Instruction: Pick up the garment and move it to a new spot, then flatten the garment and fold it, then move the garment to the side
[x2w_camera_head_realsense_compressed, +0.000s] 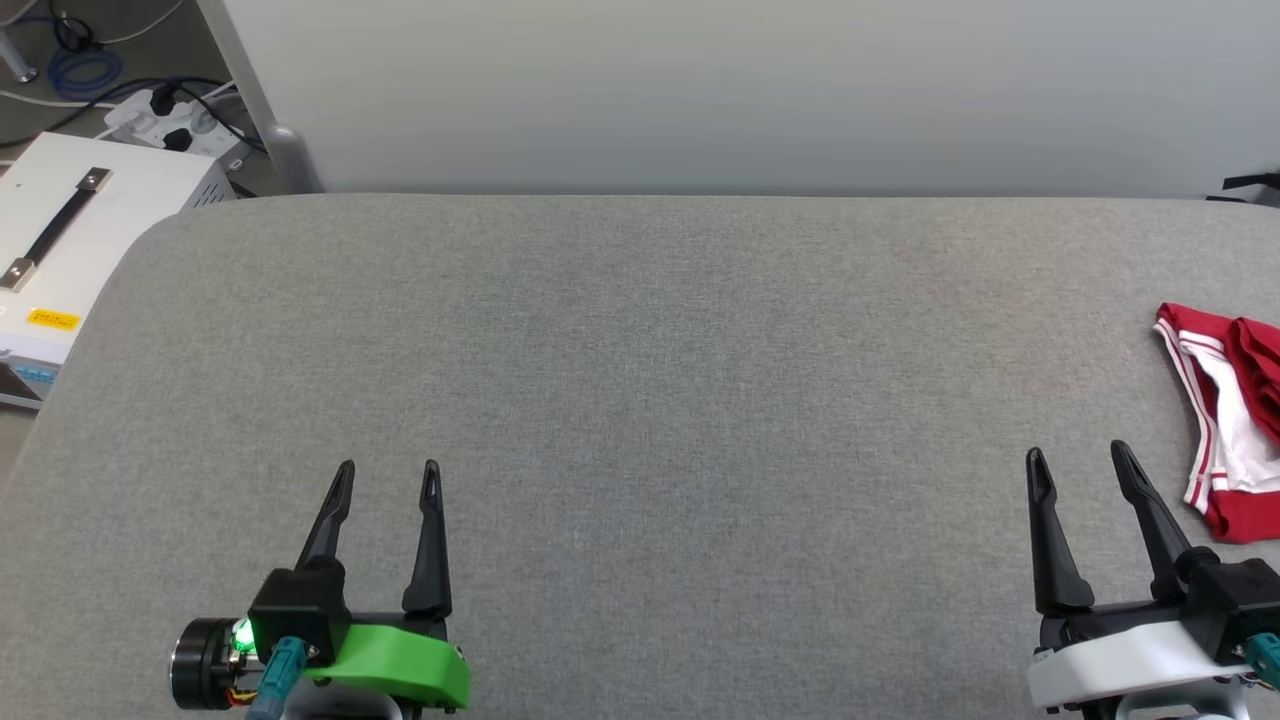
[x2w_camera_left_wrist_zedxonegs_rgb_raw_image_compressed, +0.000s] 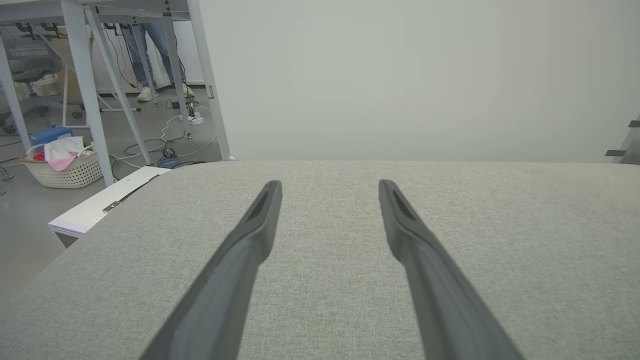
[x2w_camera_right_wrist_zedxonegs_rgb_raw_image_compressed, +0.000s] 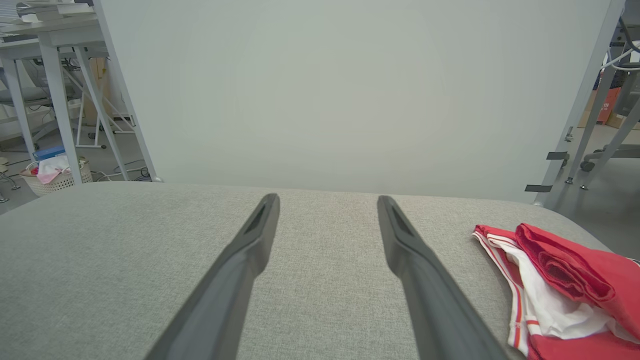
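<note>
1. Head view
   - Garment (x2w_camera_head_realsense_compressed: 1230, 420) bunched up at right edge of grey table (x2w_camera_head_realsense_compressed: 640, 350), partly cut off by the frame.
   - Red body cloth, white sleeve, red-and-white striped trim running along the near-left side; print hidden in the folds.
   - Right gripper (x2w_camera_head_realsense_compressed: 1077, 452) at lower right, jaws spread wide and empty, near garment's lower end but apart from it.
   - Left gripper (x2w_camera_head_realsense_compressed: 388, 467) at lower left, jaws equally wide, holding nothing, well apart from garment.
   - White case (x2w_camera_head_realsense_compressed: 70, 230) with black handle beside table's left corner.

2. Left wrist view
   - Left gripper (x2w_camera_left_wrist_zedxonegs_rgb_raw_image_compressed: 330, 183) over plain table (x2w_camera_left_wrist_zedxonegs_rgb_raw_image_compressed: 500, 225), fingers far apart with only grey fabric between them.
   - Case (x2w_camera_left_wrist_zedxonegs_rgb_raw_image_compressed: 100, 205) just beside table's left edge.
   - Basket (x2w_camera_left_wrist_zedxonegs_rgb_raw_image_compressed: 70, 167) of pink and white cloth on the floor under desk legs.
   - Person's jeans and pale shoes (x2w_camera_left_wrist_zedxonegs_rgb_raw_image_compressed: 145, 94) farther back.

3. Right wrist view
   - Right gripper (x2w_camera_right_wrist_zedxonegs_rgb_raw_image_compressed: 327, 197) above table (x2w_camera_right_wrist_zedxonegs_rgb_raw_image_compressed: 125, 240), jaws wide open, gripping nothing.
   - Garment (x2w_camera_right_wrist_zedxonegs_rgb_raw_image_compressed: 565, 270) to the right of the right finger, near table's rounded right corner, resting on the surface.
   - Red cloth rolled and creased on top, rumpled white sleeve beneath it, thin red stripes on the white cuff at the left side, red band at the near edge.
   - Lettering out of sight.
   - Basket (x2w_camera_right_wrist_zedxonegs_rgb_raw_image_compressed: 55, 180) at far left.
</note>
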